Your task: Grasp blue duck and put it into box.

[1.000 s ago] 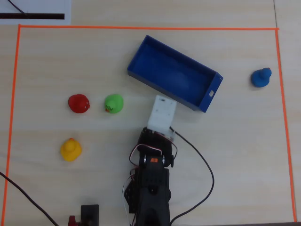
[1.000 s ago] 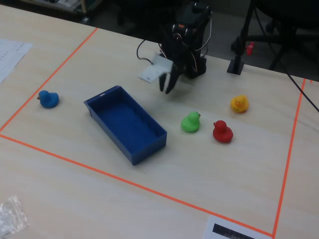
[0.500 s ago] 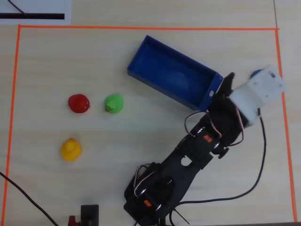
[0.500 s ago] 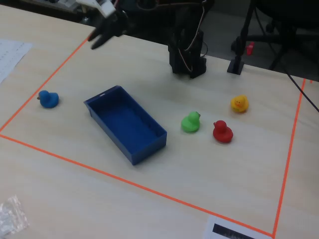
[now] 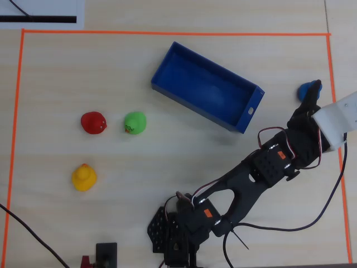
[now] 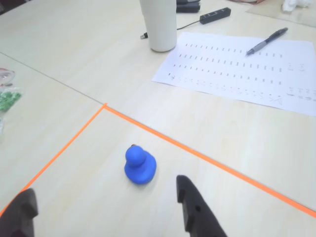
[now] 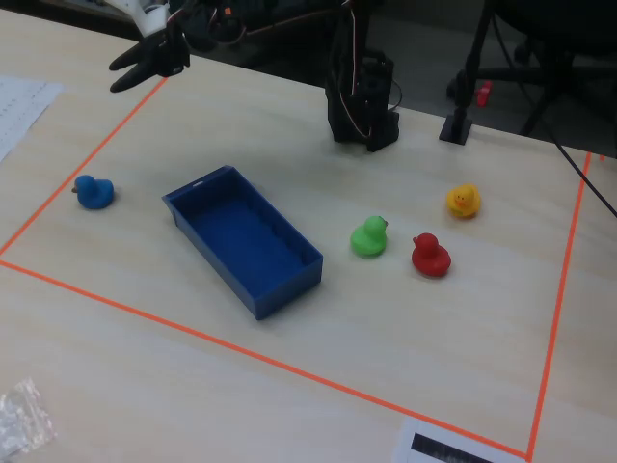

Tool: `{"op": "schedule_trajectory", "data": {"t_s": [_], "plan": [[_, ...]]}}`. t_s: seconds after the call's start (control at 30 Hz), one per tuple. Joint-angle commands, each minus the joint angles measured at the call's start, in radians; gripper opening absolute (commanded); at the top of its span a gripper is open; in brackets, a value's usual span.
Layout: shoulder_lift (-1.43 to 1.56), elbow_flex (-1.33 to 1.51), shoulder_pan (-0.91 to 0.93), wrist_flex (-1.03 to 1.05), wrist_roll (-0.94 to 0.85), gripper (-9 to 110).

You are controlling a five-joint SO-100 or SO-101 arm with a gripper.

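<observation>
The blue duck (image 6: 139,165) sits on the table just inside the orange tape corner, a short way ahead of my open gripper (image 6: 104,188). It lies nearer the right finger (image 6: 191,205) than the left finger (image 6: 23,210), and nothing is between them. In the overhead view the gripper (image 5: 312,94) reaches over the blue duck (image 5: 304,91) and partly covers it. In the fixed view the gripper (image 7: 116,77) hangs high above the table, beyond the blue duck (image 7: 93,192). The box (image 5: 192,105), a blue low-walled tray (image 7: 217,260), stands empty mid-table.
Red (image 5: 93,123), green (image 5: 135,123) and yellow (image 5: 84,177) ducks sit left of the arm in the overhead view. Orange tape (image 6: 207,163) marks the work area. Beyond it lie a printed sheet (image 6: 237,69), a pen (image 6: 266,40) and a white cup (image 6: 159,24).
The arm has swung out from beside the box to the blue duck's corner, rightward in the overhead view. The gripper was nearly closed and is now opening. No duck has moved.
</observation>
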Motion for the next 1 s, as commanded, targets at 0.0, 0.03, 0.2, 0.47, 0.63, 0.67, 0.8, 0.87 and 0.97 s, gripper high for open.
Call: {"op": "schedule_trajectory", "data": {"t_s": [0.0, 0.03, 0.2, 0.47, 0.63, 0.67, 0.8, 0.87, 0.97], "plan": [[-0.038, -0.049, -0.031, -0.109, 0.006, 39], [-0.058, -0.051, -0.04, -0.133, 0.008, 39], [-0.192, -0.144, -0.066, -0.179, 0.002, 40], [-0.344, -0.225, -0.101, -0.293, -0.091, 40], [-0.417, -0.221, -0.098, -0.39, -0.112, 40], [-0.434, -0.221, -0.095, -0.414, -0.117, 40], [-0.511, -0.238, -0.077, -0.5, -0.141, 40], [-0.543, -0.25, -0.069, -0.515, -0.153, 40], [-0.591, -0.25, -0.06, -0.557, -0.176, 40]]}}
